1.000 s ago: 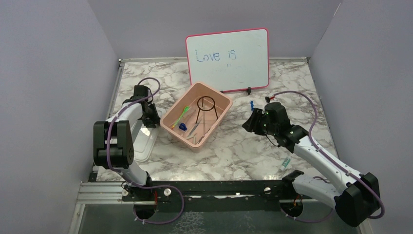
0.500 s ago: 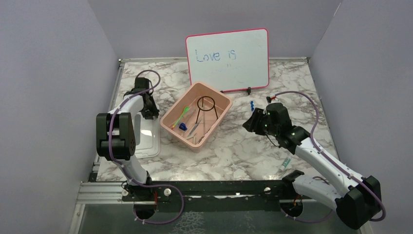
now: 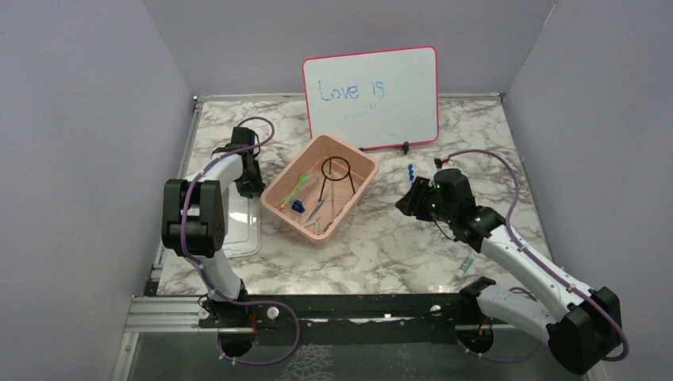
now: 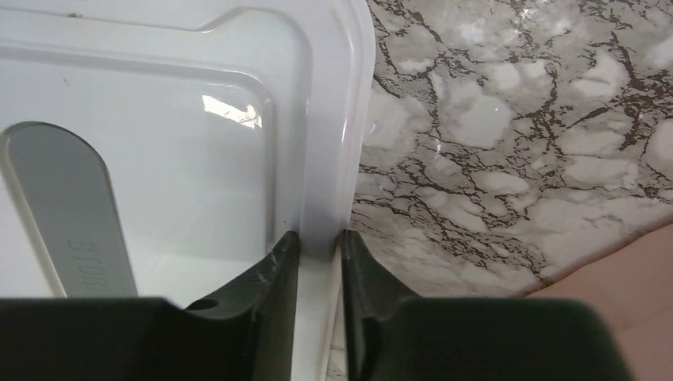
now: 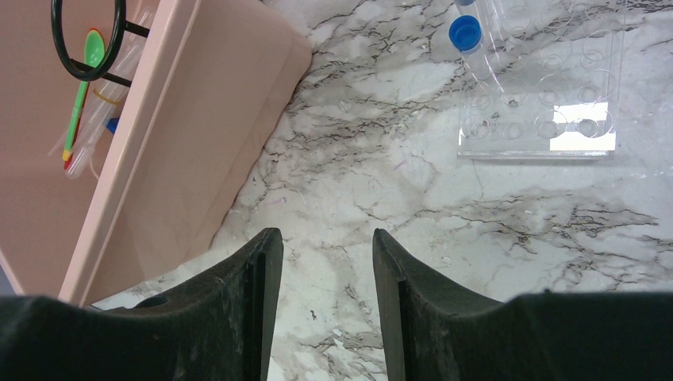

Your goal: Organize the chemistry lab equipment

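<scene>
The pink tub (image 3: 353,202) holds the black ring tripod (image 3: 335,171), the green-handled tool (image 3: 295,188) and the thin tongs (image 3: 317,208). Left of it lies the white lid (image 3: 238,230). My left gripper (image 3: 250,186) is shut on the lid's raised rim (image 4: 333,159), one finger on each side. My right gripper (image 3: 405,202) hangs open over bare marble, right of the tub. In the right wrist view, the tub wall (image 5: 198,143) is on the left and the tripod ring (image 5: 87,40) and green tool (image 5: 83,87) are inside. A blue-capped tube (image 5: 466,33) stands in a clear rack (image 5: 540,103) ahead.
A pink-framed whiteboard (image 3: 373,95) leans against the back wall. A small green-and-white item (image 3: 466,263) lies on the marble near the right arm. Grey walls close in the table on three sides.
The left arm has swung its wrist back and to the right, and the lid has shifted slightly toward the tub. The right arm has barely moved.
</scene>
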### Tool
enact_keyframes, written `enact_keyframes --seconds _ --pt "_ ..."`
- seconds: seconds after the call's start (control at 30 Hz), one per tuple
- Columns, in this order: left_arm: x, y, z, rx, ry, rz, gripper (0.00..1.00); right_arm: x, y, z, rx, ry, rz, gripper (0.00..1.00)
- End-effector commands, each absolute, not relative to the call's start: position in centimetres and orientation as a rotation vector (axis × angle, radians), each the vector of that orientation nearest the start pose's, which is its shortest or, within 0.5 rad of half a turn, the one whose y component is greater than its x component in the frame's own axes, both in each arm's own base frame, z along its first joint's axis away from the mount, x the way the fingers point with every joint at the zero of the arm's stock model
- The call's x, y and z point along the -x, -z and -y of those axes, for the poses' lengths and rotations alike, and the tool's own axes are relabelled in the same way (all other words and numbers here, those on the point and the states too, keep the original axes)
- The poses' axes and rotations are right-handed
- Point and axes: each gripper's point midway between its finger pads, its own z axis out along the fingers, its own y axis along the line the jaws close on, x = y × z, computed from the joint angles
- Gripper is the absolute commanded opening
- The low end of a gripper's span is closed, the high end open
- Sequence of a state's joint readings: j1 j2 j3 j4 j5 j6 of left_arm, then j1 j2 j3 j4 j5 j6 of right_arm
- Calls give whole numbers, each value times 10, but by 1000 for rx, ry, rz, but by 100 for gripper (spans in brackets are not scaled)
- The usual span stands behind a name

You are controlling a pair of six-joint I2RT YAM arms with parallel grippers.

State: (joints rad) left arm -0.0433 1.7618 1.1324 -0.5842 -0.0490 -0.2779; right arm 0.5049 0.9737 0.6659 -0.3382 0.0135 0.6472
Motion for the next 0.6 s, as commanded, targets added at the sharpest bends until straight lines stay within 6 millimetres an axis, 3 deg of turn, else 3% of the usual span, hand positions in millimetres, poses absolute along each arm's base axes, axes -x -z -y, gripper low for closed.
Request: enact_keyframes --seconds 0.0,0.2,0.57 --pt "-348 -18 14 333 -35 -2810 18 -256 -143 -169 -164 -631 -2254 50" --pt "-356 -37 14 317 -20 -2753 0 -255 -150 -175 -139 -667 -2248 50" --pt "-382 -101 21 208 56 -2580 0 -260 -169 -187 -79 -724 -2233 50"
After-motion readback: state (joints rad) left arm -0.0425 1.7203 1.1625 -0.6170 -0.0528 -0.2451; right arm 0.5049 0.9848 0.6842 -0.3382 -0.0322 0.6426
